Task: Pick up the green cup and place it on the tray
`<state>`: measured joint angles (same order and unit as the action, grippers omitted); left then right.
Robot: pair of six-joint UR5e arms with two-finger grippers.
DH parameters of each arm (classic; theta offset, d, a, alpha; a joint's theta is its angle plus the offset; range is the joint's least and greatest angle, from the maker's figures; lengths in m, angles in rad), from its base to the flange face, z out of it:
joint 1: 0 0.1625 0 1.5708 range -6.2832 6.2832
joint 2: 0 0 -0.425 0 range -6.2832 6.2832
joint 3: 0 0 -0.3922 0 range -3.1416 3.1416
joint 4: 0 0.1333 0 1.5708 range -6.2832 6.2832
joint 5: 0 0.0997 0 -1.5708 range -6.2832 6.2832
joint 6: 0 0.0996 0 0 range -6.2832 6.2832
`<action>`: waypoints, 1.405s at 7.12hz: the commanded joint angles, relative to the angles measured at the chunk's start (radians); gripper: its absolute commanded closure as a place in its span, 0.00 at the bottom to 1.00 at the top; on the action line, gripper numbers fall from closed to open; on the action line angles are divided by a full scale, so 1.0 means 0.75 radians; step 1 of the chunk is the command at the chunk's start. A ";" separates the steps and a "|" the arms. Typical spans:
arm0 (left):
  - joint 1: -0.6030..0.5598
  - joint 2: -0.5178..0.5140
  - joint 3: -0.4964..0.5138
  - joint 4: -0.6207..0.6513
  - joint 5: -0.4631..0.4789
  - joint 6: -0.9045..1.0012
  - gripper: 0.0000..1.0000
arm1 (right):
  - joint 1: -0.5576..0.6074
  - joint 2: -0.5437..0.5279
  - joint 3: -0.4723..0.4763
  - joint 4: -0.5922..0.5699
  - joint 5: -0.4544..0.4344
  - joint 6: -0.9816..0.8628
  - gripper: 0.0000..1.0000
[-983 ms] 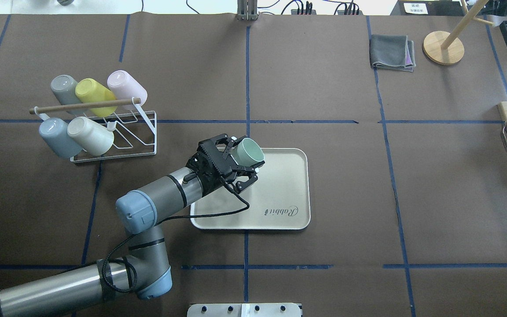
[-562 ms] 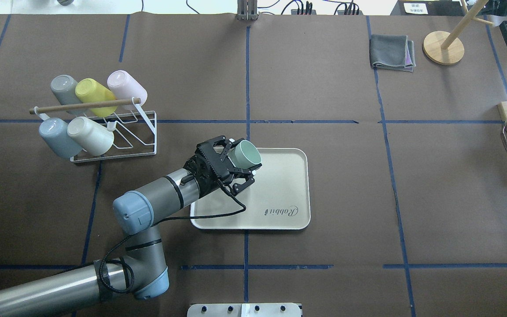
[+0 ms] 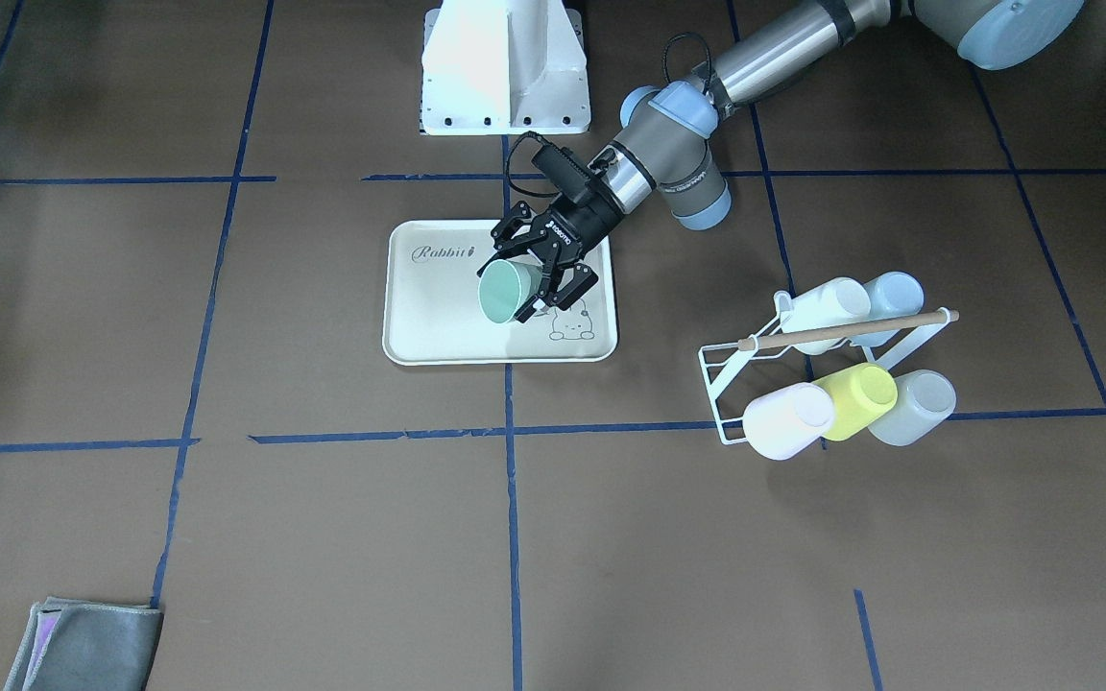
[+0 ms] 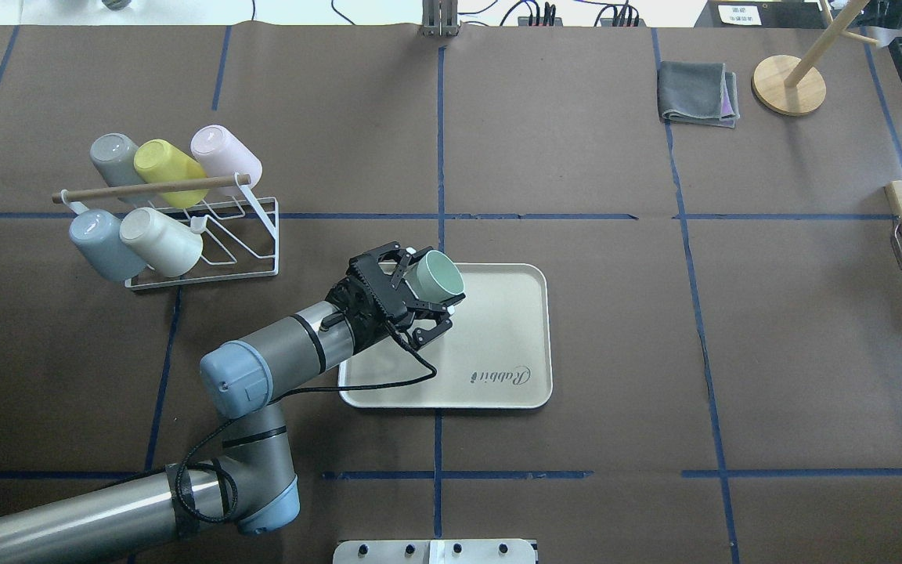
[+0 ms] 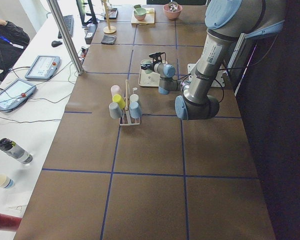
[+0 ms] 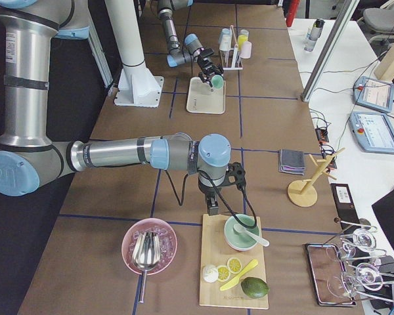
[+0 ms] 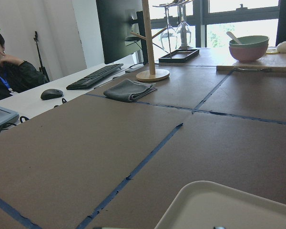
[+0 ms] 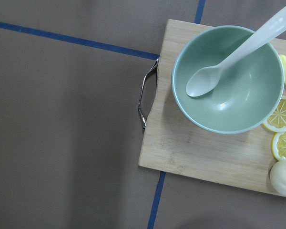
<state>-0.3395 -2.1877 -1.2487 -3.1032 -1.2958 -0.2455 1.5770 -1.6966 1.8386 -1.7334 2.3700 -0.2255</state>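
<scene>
The green cup (image 4: 437, 272) is a pale mint tumbler, tilted with its mouth up and away from the robot. My left gripper (image 4: 429, 287) is shut on the green cup and holds it over the far left part of the tray (image 4: 498, 329). In the front view the green cup (image 3: 503, 292) hangs low over the tray (image 3: 438, 317) near the bunny drawing, with my left gripper (image 3: 532, 286) around it. I cannot tell if the cup touches the tray. The tray's corner (image 7: 229, 205) shows in the left wrist view. My right gripper (image 6: 212, 205) hovers by a cutting board; it is open.
A white wire rack (image 4: 255, 235) with several pastel cups stands left of the tray. A grey folded cloth (image 4: 698, 92) and a wooden stand (image 4: 788, 84) lie far right. A cutting board (image 8: 190, 148) with a green bowl (image 8: 229, 81) is under the right wrist.
My left gripper has moved the green cup slightly left and back toward the robot, and a little lower over the tray. The grip has not changed.
</scene>
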 commanded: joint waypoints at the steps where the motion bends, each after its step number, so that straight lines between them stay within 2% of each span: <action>1: 0.011 0.000 0.000 0.000 0.002 0.000 0.19 | 0.000 0.000 -0.003 0.000 0.000 0.000 0.00; 9: 0.011 0.011 -0.006 -0.018 0.006 0.000 0.19 | -0.018 0.002 -0.003 0.002 -0.002 0.000 0.00; 10: 0.011 0.013 -0.006 -0.018 0.006 0.000 0.12 | -0.021 0.002 -0.003 0.002 -0.002 0.000 0.00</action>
<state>-0.3314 -2.1790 -1.2530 -3.1170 -1.2916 -0.2454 1.5629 -1.6952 1.8361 -1.7319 2.3686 -0.2257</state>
